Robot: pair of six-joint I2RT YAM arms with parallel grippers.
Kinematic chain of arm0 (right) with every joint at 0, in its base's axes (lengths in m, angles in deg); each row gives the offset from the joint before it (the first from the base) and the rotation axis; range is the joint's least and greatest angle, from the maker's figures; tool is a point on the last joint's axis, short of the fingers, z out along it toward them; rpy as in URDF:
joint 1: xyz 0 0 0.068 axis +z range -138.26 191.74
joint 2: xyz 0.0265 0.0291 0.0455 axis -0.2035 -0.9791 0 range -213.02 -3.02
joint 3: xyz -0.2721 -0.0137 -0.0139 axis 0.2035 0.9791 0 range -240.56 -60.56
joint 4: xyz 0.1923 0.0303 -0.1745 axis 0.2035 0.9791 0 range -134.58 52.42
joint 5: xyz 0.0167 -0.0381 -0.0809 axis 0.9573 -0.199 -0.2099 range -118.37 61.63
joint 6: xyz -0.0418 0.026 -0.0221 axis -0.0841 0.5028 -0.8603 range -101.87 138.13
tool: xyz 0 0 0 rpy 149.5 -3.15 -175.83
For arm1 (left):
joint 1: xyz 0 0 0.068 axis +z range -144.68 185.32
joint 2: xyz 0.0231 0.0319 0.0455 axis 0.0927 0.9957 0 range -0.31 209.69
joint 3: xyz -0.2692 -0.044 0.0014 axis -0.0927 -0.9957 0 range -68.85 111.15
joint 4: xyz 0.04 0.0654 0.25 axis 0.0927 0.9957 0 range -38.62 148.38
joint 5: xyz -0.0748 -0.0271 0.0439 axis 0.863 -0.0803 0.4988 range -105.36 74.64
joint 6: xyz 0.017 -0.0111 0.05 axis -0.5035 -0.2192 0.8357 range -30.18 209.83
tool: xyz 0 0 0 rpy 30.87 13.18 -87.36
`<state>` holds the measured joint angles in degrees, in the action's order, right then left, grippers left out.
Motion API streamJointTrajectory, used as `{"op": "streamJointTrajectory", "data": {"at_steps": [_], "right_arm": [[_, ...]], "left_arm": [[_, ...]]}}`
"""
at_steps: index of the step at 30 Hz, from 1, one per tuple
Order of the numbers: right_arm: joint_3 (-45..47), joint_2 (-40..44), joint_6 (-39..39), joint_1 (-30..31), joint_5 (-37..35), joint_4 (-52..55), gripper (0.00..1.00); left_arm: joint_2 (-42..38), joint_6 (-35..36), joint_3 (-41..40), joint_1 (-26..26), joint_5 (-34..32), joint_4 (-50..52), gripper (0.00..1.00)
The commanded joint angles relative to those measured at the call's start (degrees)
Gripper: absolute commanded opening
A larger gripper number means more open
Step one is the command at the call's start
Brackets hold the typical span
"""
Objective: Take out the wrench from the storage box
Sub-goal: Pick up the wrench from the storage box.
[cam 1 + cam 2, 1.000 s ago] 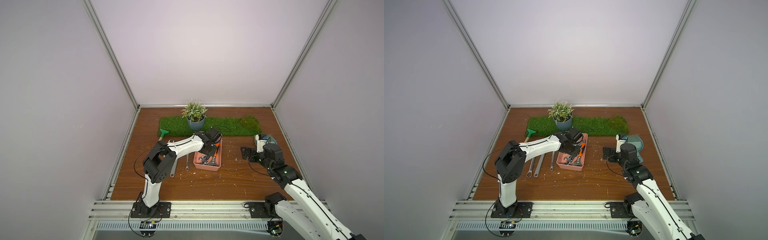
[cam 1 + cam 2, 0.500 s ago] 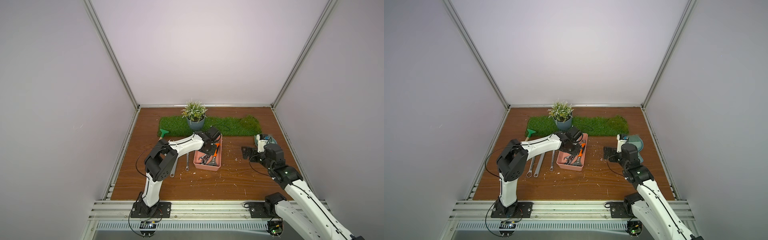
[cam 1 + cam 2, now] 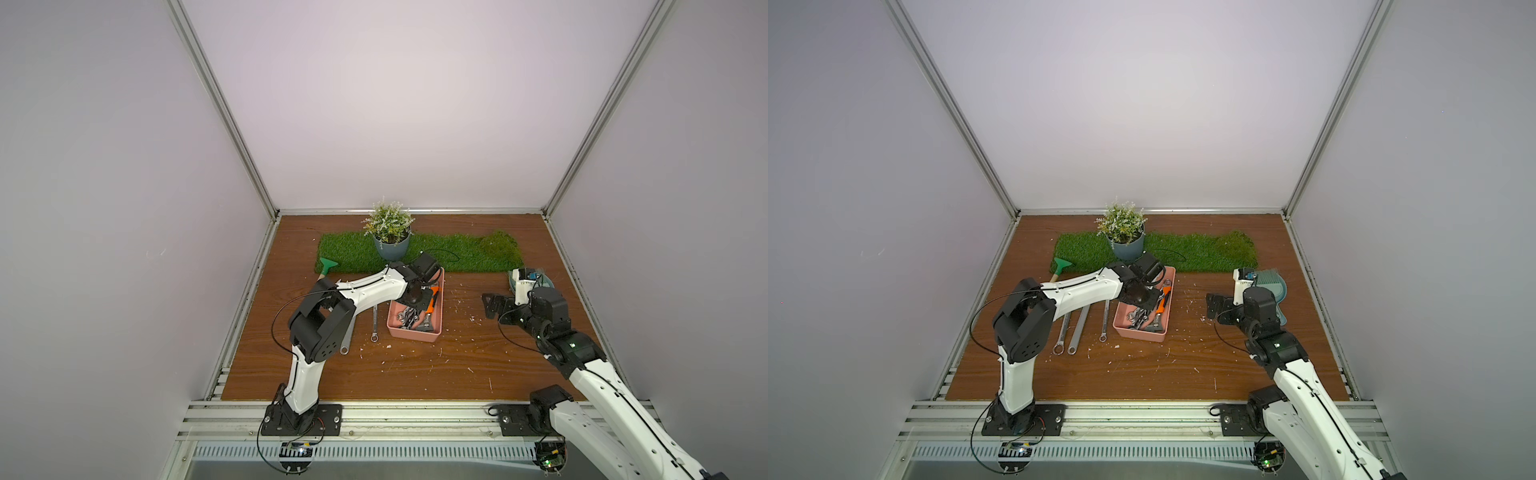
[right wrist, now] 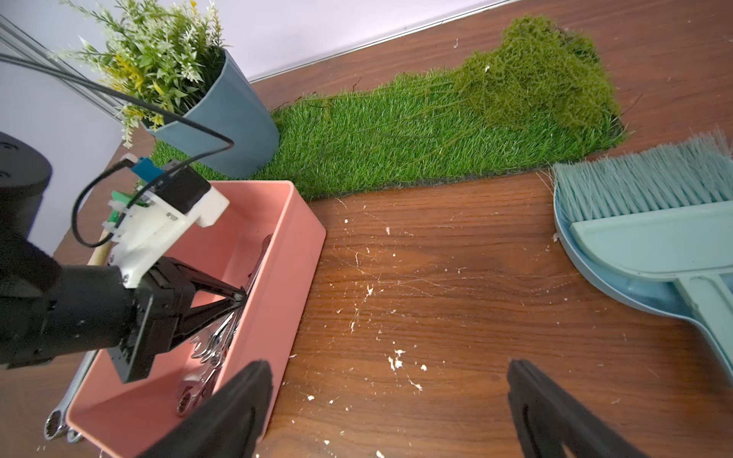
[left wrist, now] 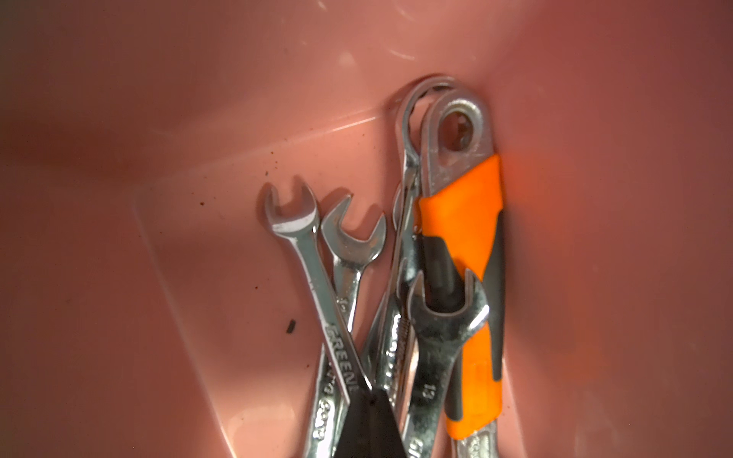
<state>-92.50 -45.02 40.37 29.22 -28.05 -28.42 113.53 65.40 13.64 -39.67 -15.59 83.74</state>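
Both top views: the shallow rectangular salmon-pink plastic storage box stands near the middle of the brown wood-grain tabletop, its far end just beside a strip of green artificial grass mat along the far edge. A grey-blue plant pot of pale-flowered foliage stands on the mat. The left gripper dips into the box. The right gripper hangs toward the right edge, well apart from the box, near a teal dustpan and brush. In a top view, three long silver wrenches lie side by side on the tabletop just left of the box. Left wrist view: a heap of silver open-end wrenches lies on the box floor beside an orange-and-black-gripped steel tool set against one wall; a black jaw tip sits over their crossed shanks. Right wrist view: left jaws pressed together to a point among the wrenches in the box; whether a shank is caught between them cannot be told. Right jaws spread wide above bare tabletop strewn with white scraps.
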Motion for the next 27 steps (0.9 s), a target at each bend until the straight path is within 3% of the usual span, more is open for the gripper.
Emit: {"op": "streamJointTrajectory", "data": {"at_steps": [1,8,12,27], "right_arm": [[0.39,0.89,-0.38,-0.34,0.30,-1.22,0.99],[0.52,0.81,-0.29,-0.47,0.56,-1.38,0.99],[0.74,0.69,-0.13,-0.45,0.78,-1.66,0.99],[0.75,0.89,-0.41,-0.85,1.05,-1.31,0.99]], "left_arm": [[-0.42,0.70,-0.76,0.57,-0.53,0.69,0.07],[-2.34,0.63,-0.06,0.60,-2.78,1.61,0.29],[-1.95,0.75,0.12,0.60,-3.01,1.61,0.33],[2.96,0.45,-0.42,0.47,-1.68,1.57,0.30]]}}
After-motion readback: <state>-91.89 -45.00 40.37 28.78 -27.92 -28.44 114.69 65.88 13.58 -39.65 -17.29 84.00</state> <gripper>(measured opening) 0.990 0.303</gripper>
